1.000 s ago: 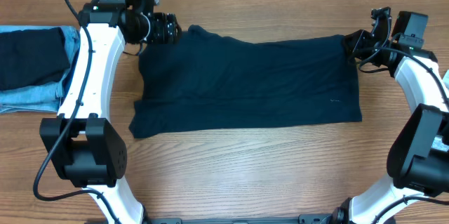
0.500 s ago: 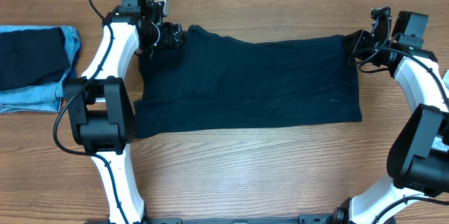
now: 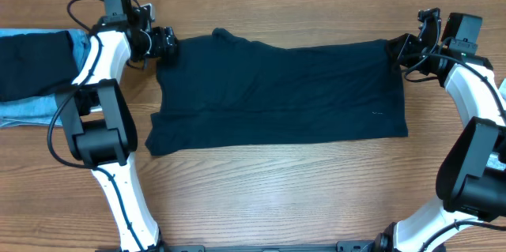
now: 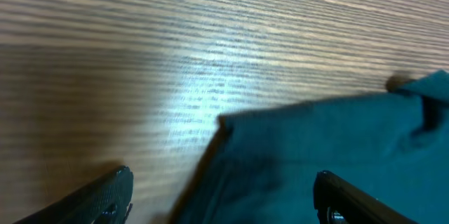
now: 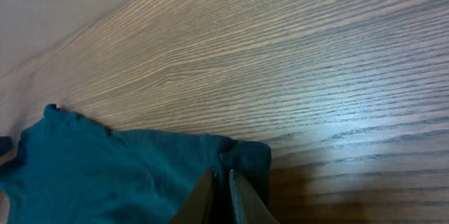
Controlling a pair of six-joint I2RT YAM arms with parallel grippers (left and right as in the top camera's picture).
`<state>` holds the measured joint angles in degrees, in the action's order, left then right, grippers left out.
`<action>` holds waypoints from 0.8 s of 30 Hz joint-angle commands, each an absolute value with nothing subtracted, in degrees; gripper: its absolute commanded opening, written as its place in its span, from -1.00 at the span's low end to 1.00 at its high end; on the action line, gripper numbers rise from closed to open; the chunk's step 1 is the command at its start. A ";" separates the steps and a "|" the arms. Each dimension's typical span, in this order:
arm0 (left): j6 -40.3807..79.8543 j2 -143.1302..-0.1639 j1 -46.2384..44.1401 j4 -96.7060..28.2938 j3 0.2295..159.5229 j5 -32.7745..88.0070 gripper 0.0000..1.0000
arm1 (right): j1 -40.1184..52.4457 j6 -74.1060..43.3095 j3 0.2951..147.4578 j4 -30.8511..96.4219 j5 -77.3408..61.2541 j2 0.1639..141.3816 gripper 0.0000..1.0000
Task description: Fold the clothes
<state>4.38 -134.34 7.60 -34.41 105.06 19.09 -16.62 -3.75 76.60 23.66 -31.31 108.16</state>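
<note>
Left claw (image 3: 168, 43) spread wide over navy shirt (image 3: 277, 90) corner, right claw (image 3: 394, 50) clamped on opposite corner

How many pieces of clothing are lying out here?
3: a navy shirt spread flat in the middle, and at the left edge a dark piece lying on light blue denim. More may be hidden underneath.
</note>
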 commanded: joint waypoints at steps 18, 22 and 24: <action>6.46 -141.51 6.37 -30.15 105.89 32.14 -0.12 | -16.67 -3.16 77.71 23.49 -30.50 106.80 -0.81; 6.46 -141.51 6.35 -30.87 105.93 33.15 -0.38 | -16.67 -3.16 77.71 23.33 -30.50 106.80 -0.81; 6.46 -141.49 6.35 -31.68 105.93 33.10 -0.47 | -16.67 -3.16 77.71 23.31 -30.50 106.80 -0.81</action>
